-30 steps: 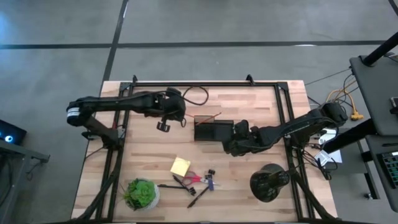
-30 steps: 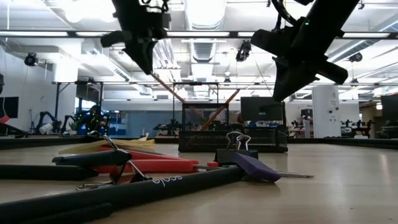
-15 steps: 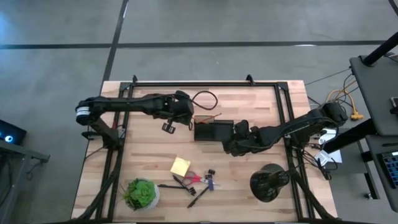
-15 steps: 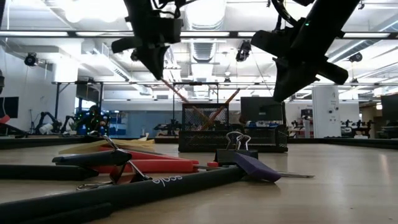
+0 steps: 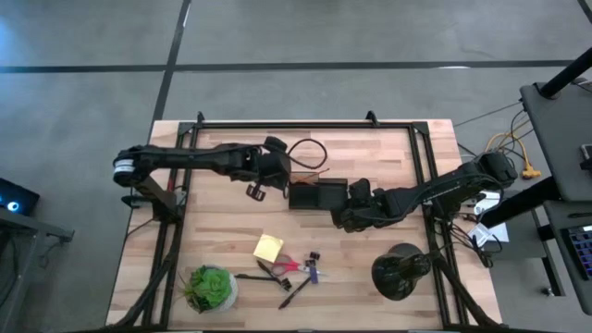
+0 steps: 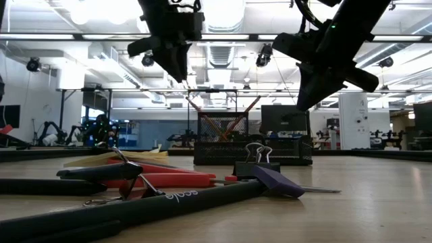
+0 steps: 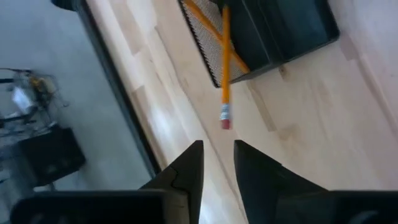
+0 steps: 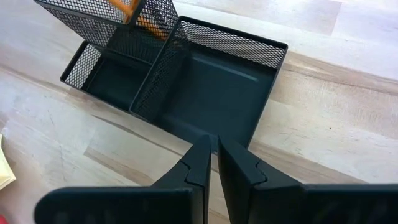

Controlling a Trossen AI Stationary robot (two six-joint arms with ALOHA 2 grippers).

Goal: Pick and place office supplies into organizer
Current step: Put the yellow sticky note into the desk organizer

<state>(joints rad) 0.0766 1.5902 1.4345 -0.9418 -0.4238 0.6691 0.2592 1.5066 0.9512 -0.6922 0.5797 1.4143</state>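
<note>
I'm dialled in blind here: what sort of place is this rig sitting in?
Probably a robotics lab or open workshop hall. The low view shows exposed ceiling ducts, strip lights and other robot arms in the background; the high view shows a butcher-block table on grey concrete floor.

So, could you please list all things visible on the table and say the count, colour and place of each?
organizer: one, black mesh, table centre
pencils: two, orange, crossed in the organizer's tall compartment
sticky pad: one, yellow, front centre
scissors: one, red-handled, beside the pad
pens: at least two, black, front
binder clips: at least two, black, front
plant: one, green, front left
domed object: one, black, front right
left gripper: beside the organizer, jaws open
right gripper: over the organizer, jaws shut
</note>
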